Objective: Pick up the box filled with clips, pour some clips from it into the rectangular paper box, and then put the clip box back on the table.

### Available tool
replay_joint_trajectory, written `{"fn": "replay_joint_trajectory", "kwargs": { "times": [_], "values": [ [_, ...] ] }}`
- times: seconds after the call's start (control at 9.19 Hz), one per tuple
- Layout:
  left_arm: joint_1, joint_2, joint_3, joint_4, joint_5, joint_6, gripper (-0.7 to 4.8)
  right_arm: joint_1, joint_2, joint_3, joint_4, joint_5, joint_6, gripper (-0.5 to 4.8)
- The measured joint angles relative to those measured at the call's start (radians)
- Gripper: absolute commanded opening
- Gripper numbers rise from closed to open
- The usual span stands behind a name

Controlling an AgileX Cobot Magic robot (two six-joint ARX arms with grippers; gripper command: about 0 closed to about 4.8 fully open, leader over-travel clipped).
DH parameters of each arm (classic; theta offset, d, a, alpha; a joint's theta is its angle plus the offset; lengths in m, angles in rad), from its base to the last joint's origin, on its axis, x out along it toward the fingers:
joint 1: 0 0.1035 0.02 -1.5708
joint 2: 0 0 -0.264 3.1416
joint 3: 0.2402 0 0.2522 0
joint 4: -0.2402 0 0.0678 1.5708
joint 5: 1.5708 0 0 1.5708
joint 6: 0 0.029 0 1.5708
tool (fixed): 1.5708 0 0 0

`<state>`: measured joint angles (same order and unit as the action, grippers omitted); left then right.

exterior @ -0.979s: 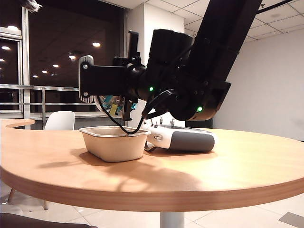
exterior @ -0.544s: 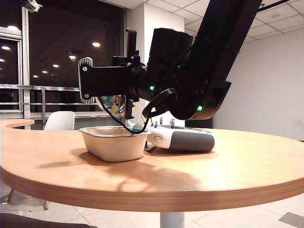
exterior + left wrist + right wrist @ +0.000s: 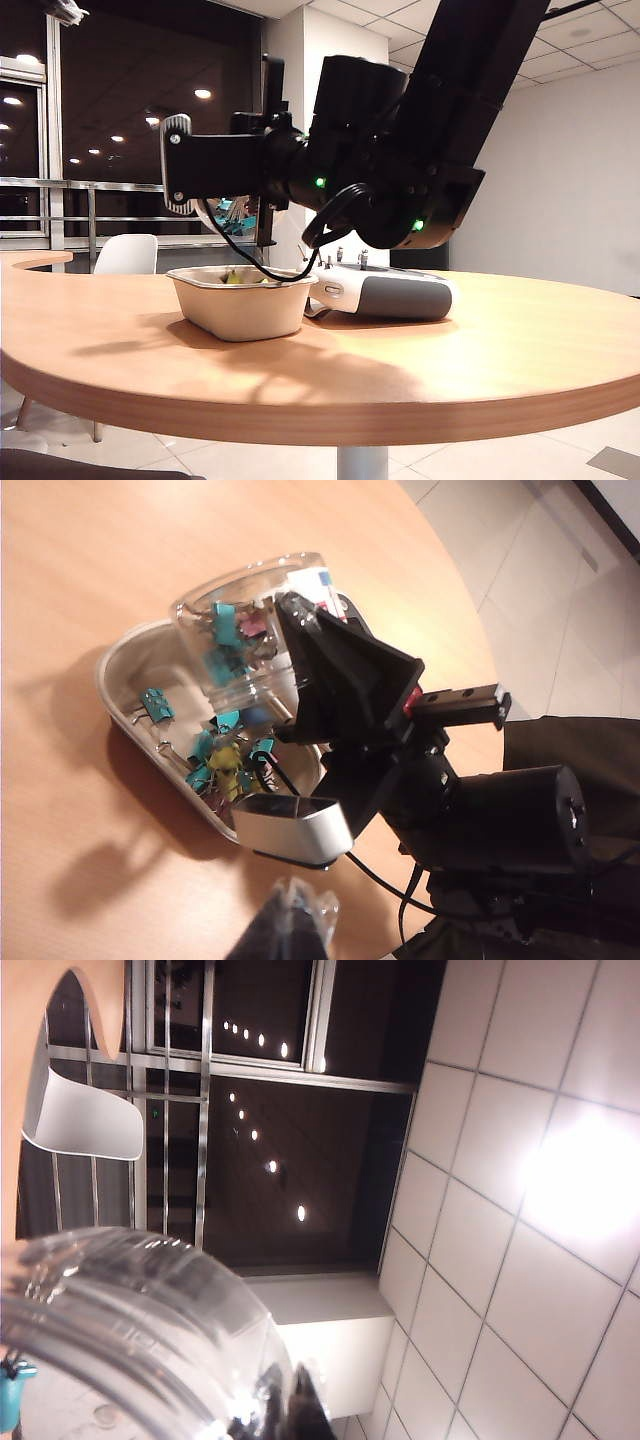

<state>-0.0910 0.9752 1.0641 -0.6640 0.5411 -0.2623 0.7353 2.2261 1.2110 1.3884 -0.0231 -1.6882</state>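
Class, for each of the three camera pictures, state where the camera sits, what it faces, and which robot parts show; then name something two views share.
Exterior view: low beside the table, looking level across it at the paper box; the right arm fills the frame, right tool shut on the clip jar.
Left wrist view: above, looking down on jar, clips and paper box; shows the right arm and a blurred left tool.
Right wrist view: beside the tipped jar, facing windows and ceiling.
Shared: the jar, in all three.
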Motion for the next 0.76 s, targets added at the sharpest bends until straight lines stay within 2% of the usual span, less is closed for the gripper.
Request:
{"fn": "replay_joint_trajectory", "kwargs": {
  "times": [0.33,0.44,0.65,0.76],
  "values": [
    [0.000,0.000,0.000,-0.013,0.000,0.000,-0.05,0.000,0.000,0.003,-0.002,0.000,0.022,-0.05],
    [0.000,0.000,0.000,-0.013,0.001,0.000,-0.05,-0.007,0.001,0.002,-0.028,0.001,0.094,-0.05],
    [0.000,0.000,0.000,-0.013,0.001,0.008,-0.05,-0.003,-0.006,-0.002,-0.006,-0.005,0.052,-0.05],
    [0.000,0.000,0.000,-0.013,0.001,0.011,-0.05,0.000,-0.007,0.001,-0.007,-0.011,-0.052,-0.05]
  ]
}}
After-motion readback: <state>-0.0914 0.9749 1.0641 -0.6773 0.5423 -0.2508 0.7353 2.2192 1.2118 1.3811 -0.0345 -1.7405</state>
